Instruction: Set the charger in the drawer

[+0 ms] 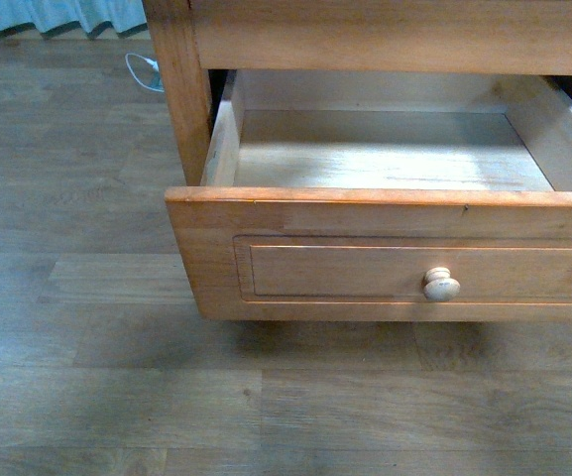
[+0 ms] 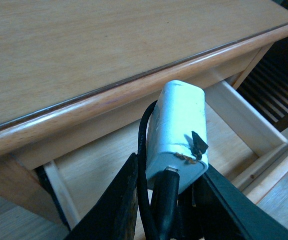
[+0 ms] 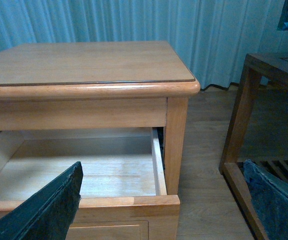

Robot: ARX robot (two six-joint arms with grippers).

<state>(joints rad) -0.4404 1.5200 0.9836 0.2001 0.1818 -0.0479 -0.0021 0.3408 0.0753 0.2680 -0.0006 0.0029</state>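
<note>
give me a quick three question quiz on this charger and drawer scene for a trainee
1. Multiple choice: what does the left tool grip? A) a white charger with a black cable plugged in; B) a phone; C) nothing.
2. True or false: the charger already lies inside the wooden drawer.
3. Fill in: the right tool is ___, with nothing between its fingers.
Key: 1 A; 2 false, the left tool holds it; 3 open.
</note>
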